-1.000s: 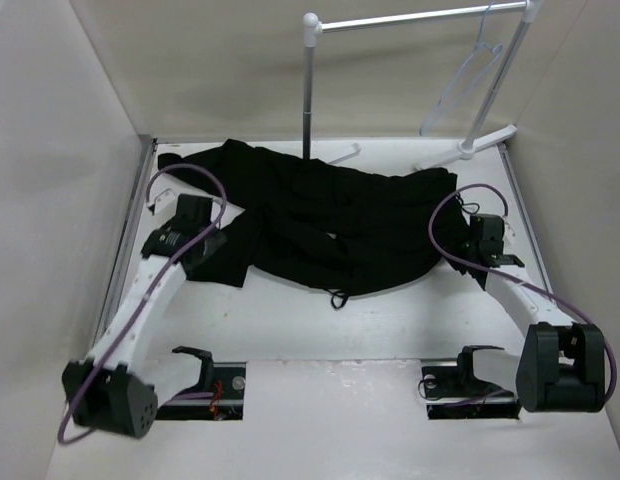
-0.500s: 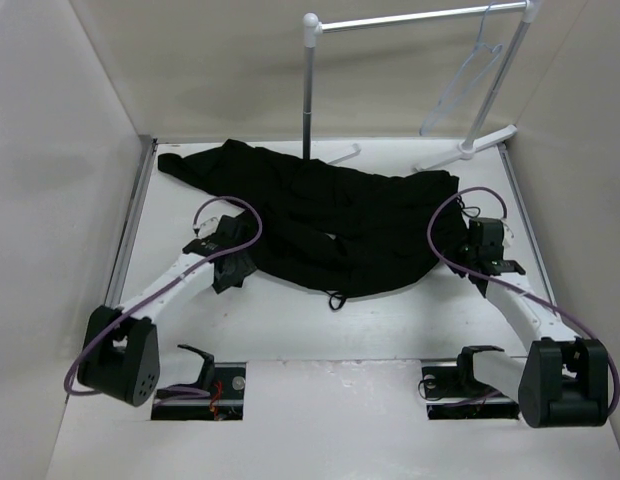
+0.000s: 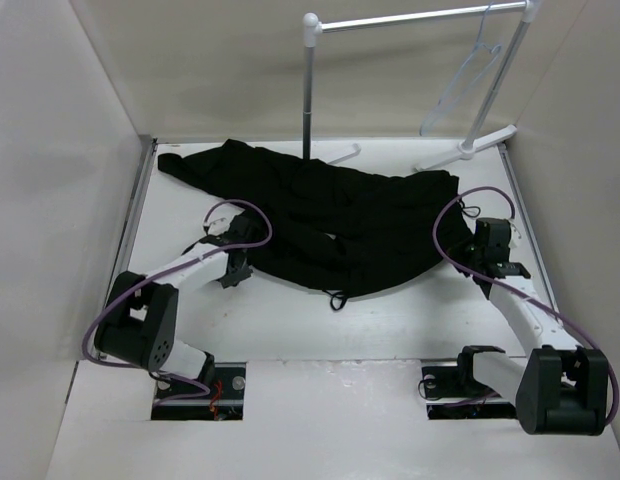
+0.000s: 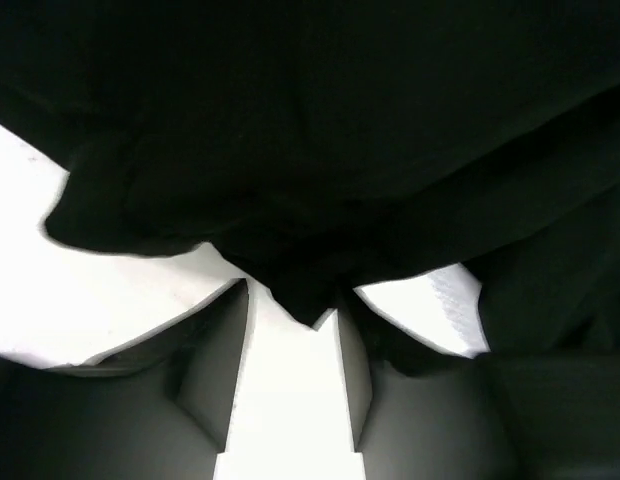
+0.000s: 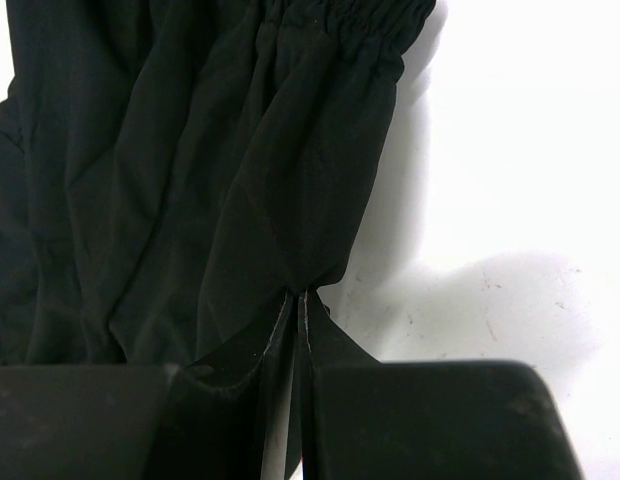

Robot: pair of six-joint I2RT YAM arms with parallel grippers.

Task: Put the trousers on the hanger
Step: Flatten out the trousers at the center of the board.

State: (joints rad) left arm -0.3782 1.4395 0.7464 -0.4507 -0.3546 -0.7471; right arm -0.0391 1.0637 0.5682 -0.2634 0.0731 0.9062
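The black trousers [image 3: 340,215] lie crumpled across the far half of the table. The pale hanger [image 3: 468,75] hangs by its hook from the rail at the top right, far from both grippers. My left gripper [image 3: 237,266] is at the trousers' near left edge. In the left wrist view it [image 4: 295,300] is open, with a point of the black cloth [image 4: 310,150] lying between the fingertips. My right gripper [image 3: 472,245] is at the trousers' right end. In the right wrist view it [image 5: 302,297] is shut on a pinch of the cloth [image 5: 190,150] below the gathered waistband.
A white tubular rail stand [image 3: 410,20] stands at the back, with its upright post [image 3: 308,90] behind the trousers and its feet [image 3: 487,140] at the back right. Walls close in the left, right and back sides of the table [image 3: 320,320].
My left arm has lowered its gripper to the trousers' near left edge. My right gripper has hardly moved, still holding the cloth.
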